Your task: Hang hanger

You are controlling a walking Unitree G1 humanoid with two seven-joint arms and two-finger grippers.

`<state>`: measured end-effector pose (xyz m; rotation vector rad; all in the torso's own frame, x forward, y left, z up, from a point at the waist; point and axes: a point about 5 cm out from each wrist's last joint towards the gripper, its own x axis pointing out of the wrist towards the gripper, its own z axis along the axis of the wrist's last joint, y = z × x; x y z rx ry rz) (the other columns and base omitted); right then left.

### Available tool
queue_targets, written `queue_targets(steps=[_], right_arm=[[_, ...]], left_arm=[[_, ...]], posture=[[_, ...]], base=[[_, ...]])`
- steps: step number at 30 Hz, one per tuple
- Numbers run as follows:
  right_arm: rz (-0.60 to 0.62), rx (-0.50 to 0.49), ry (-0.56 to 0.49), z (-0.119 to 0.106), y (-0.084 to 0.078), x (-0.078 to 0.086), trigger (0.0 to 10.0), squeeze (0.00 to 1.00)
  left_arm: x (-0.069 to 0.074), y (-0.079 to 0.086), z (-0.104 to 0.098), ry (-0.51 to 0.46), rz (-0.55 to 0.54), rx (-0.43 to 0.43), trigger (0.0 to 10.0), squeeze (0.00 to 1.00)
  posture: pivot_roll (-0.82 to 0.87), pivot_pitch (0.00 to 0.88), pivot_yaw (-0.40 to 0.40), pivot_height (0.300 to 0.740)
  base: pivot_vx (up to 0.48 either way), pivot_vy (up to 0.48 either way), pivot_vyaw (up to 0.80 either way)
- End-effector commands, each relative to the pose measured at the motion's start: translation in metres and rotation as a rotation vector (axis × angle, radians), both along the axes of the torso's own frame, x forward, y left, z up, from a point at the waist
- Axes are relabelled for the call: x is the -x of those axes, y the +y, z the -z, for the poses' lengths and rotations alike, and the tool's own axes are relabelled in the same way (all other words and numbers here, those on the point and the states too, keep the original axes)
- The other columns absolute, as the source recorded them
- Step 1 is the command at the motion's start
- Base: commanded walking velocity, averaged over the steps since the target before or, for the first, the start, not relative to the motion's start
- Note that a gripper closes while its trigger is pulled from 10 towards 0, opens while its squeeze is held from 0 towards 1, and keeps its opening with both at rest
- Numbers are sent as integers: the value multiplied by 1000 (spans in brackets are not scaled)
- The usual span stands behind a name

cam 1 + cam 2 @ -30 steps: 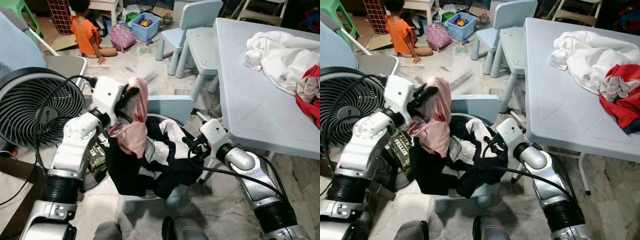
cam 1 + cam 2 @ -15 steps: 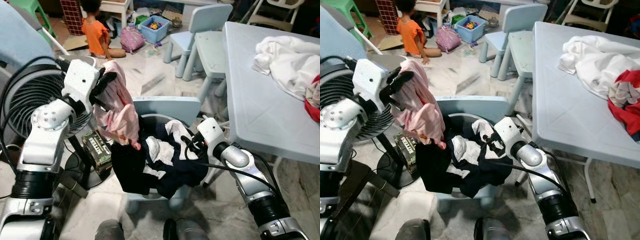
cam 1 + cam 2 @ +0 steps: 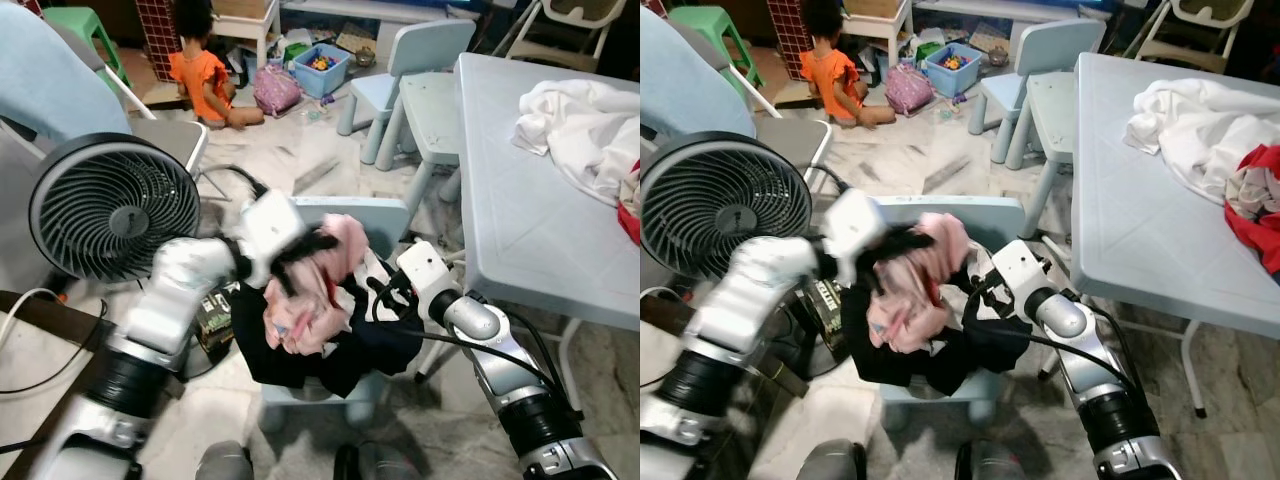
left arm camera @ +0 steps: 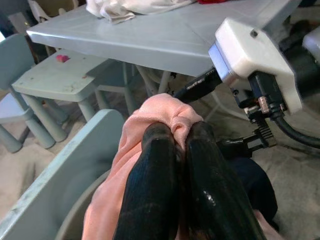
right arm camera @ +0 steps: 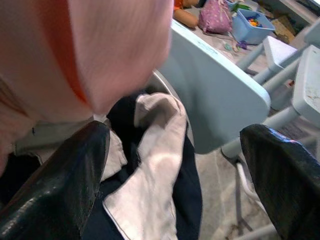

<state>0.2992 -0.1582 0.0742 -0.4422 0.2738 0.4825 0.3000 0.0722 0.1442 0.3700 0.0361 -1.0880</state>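
Two grippers at work: both are hovering over the small pale-blue plastic chair at the middle of the frame.
Left gripper: its black fingers are pressing together on a bunched pink cloth garment, holding it just above the dark navy-and-white clothes heap on the seat.
Right gripper: its fingers are standing wide apart, pointing at the heap from the frame's right, gripping nothing.
Hanger: I cannot make one out; no rail is showing either.
Key relation: the pink garment is drooping downward from the left fingertips, touching the heap; the right gripper is sitting just beside it, nearer the grey table.
Background: a person in orange is sitting at the upper left.
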Motion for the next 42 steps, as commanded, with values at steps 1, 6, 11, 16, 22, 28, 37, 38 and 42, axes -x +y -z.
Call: queue_targets(steps=[1,6,11,16,22,28,37,38,42], right_arm=[[17,13,-11,0,-5,1,10000,0],[19,20,-16,0,-6,2,10000,0],[17,24,-17,0,-6,3,10000,0],[4,30,-20,0,-3,2,10000,0],[-16,32,-27,-1,2,0,10000,0],[-22,34,-30,-2,4,1,10000,0],[-21,33,-33,-1,3,2,10000,0],[-21,33,-33,-1,3,2,10000,0],[-25,32,-31,-1,3,2,10000,0]], left_arm=[[-4,-6,0,-39,1,-13,0,0],[3,-21,13,7,22,-3,0,0],[5,-17,33,43,3,-77,10000,1000],[5,-6,42,27,-23,-119,10000,1000],[5,5,47,-66,-28,-222,10000,1000],[-16,7,29,-136,-221,-126,10000,1000],[-11,71,47,7,-556,-93,10000,1000],[-8,77,51,25,-590,-94,10000,1000],[6,97,67,130,-724,-81,10000,1000]], posture=[[-22,48,-23,740],[-26,50,-23,740],[-24,53,-27,740],[-14,54,-34,740],[-9,55,-39,740],[-10,54,-37,740],[0,61,-33,740],[0,61,-33,740],[15,69,-48,740]], base=[[0,0,0],[0,0,0],[0,0,0],[0,0,0],[0,0,0],[0,0,0],[0,0,0],[0,0,0],[0,0,0]])
